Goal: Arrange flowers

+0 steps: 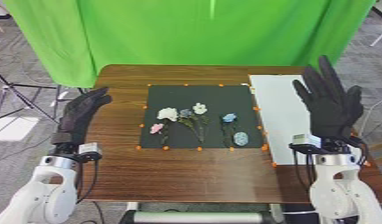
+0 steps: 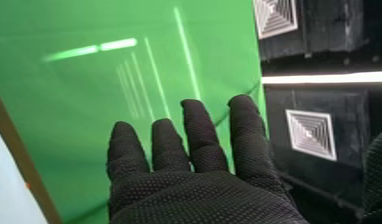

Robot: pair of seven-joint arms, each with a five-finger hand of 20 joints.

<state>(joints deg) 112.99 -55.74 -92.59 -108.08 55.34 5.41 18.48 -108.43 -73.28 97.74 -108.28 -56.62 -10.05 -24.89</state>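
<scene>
Your right hand (image 2: 205,197) is empty, fingers straight and spread apart; your left hand (image 1: 78,116) is empty too, fingers loosely extended. You have flowers lying on the dark mat (image 1: 177,94): a big white bloom (image 1: 167,114), a pink bloom (image 1: 156,128) beside it, a blue bloom (image 1: 229,117) farther right. Expect them light, with bendy stems and crushable petals. Pinch 1 stem just below its head; close neighbours may snag.

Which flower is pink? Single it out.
The leftmost flower on the mat, just below the larger white flower in the head view; the others are white or blue.
</scene>
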